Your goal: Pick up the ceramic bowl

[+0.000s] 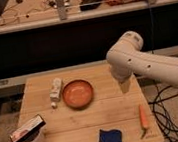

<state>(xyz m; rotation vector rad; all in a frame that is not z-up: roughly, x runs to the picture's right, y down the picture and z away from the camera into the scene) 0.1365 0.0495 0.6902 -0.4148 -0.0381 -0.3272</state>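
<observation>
The ceramic bowl (78,93), round, shallow and orange with a darker rim, rests upright on the wooden table (81,127), a little left of its middle. My white arm (147,64) reaches in from the right. Its gripper (123,84) hangs down over the table's right part, to the right of the bowl and apart from it. The gripper is open and holds nothing.
A white bottle (55,91) lies just left of the bowl. A white cup (32,137) with a flat packet (27,130) on top stands at the front left. A blue sponge (110,136) and a carrot (143,117) lie near the front edge. Cables (172,110) trail on the floor at the right.
</observation>
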